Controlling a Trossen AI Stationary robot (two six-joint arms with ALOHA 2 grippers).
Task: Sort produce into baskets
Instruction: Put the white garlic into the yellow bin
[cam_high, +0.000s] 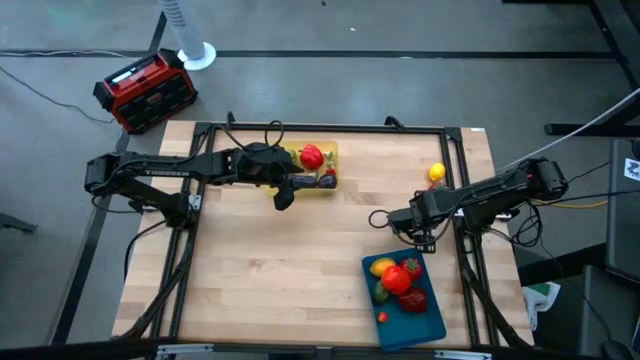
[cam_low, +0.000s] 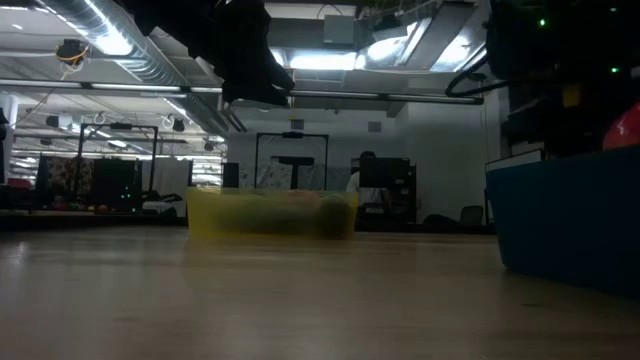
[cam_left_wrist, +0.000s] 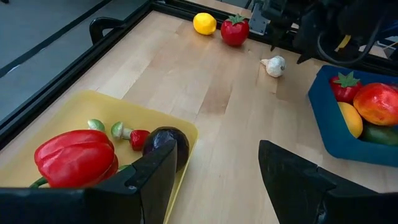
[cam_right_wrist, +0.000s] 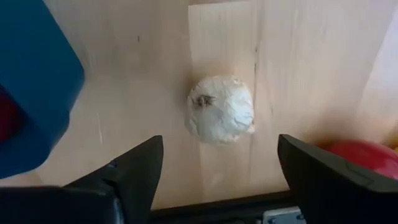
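- High view: the right gripper (cam_high: 418, 222) is held low beside the blue basket (cam_high: 425, 322), presumably to collect the garlic; the left gripper (cam_high: 284, 195) is poised by the yellow basket (cam_high: 330, 150).
- Low view: little more can be told.
- Left wrist view: spread, empty fingers (cam_left_wrist: 149, 177); a red pepper (cam_left_wrist: 76, 157), eggplant (cam_left_wrist: 169, 143) and small pieces are kept in the yellow basket; a lemon (cam_left_wrist: 204, 23) and tomato (cam_left_wrist: 235, 30) are left loose.
- Right wrist view: the garlic (cam_right_wrist: 221, 109) is framed between spread fingers (cam_right_wrist: 134, 171), not yet touched.

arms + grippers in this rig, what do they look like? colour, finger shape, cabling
Both arms are dark, near black, jointed, with black cables looping along them. The left gripper has two broad, flat, matte black fingers with angular tips. The right gripper has the same wedge-like black fingers. No legible markings show.
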